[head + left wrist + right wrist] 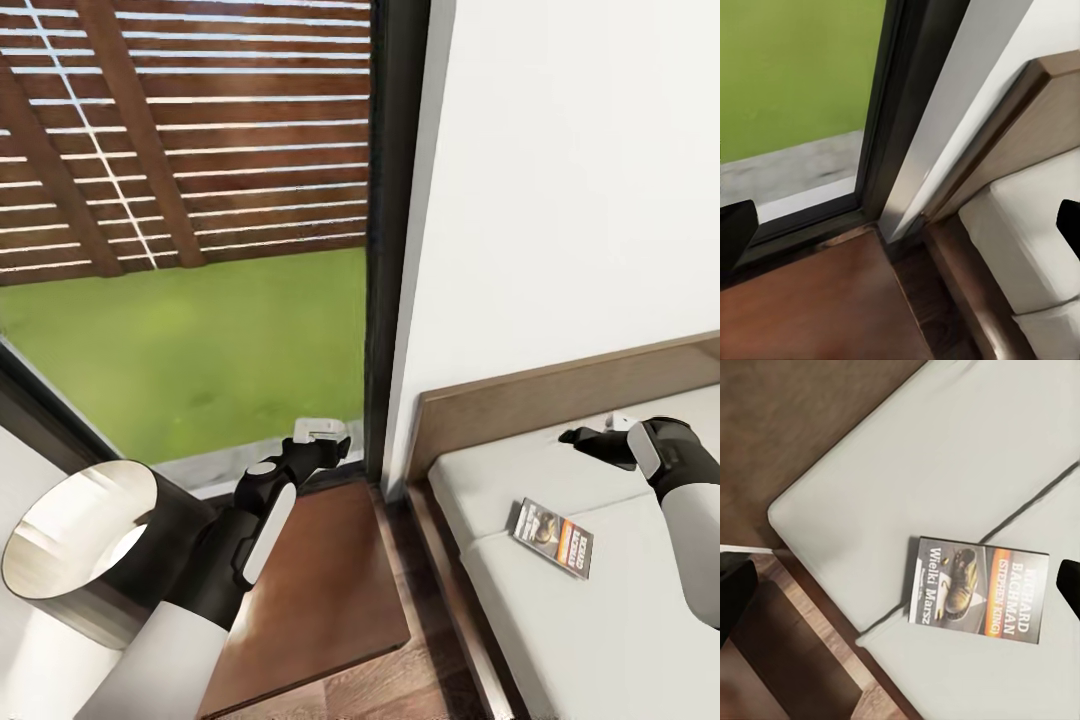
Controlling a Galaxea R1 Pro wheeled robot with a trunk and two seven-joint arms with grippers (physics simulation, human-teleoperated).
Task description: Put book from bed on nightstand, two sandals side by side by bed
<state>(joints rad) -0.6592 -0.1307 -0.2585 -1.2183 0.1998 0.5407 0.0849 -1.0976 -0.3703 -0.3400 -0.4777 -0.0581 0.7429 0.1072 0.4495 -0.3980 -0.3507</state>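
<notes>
Paper-thin and light, the book [551, 537] lies flat on the bed [600, 620]; an edge grasp is judged necessary. Right pincer [600, 436] hangs released above it; left pincer [322, 440] open and empty

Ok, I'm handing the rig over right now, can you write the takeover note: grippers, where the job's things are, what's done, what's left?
Left gripper: open, empty, over the nightstand by the window.
Right gripper: open, empty, above the bed near the headboard.
Book: lies flat on the mattress, not gripped, across the seam between the two cushions; the right wrist view looks straight down on it.
Done: nothing placed so far.
Left: grasp the book, probably with the right arm, set it on the nightstand; then find both sandals and put them side by side next to the bed.
</notes>
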